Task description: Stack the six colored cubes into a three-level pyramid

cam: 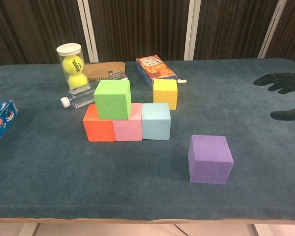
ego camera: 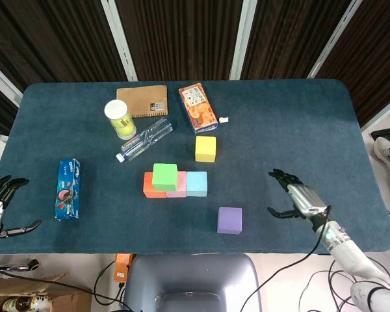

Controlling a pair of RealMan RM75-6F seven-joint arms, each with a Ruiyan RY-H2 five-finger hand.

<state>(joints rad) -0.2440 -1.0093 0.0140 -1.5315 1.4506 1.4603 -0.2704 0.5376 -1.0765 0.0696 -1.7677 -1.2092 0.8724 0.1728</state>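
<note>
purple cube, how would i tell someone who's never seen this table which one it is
Start at the row of three cubes in the middle of the blue table, with a green cube on top. Look toward the near edge and the robot's right: the purple cube sits alone there, touching nothing. It is the only purple one.

Bare surface (ego camera: 279, 143) is lying open between the right hand (ego camera: 298, 199) and the purple cube (ego camera: 229, 220) to its left. Beyond that, the block stack (ego camera: 175, 182) is standing out of the way.
</note>
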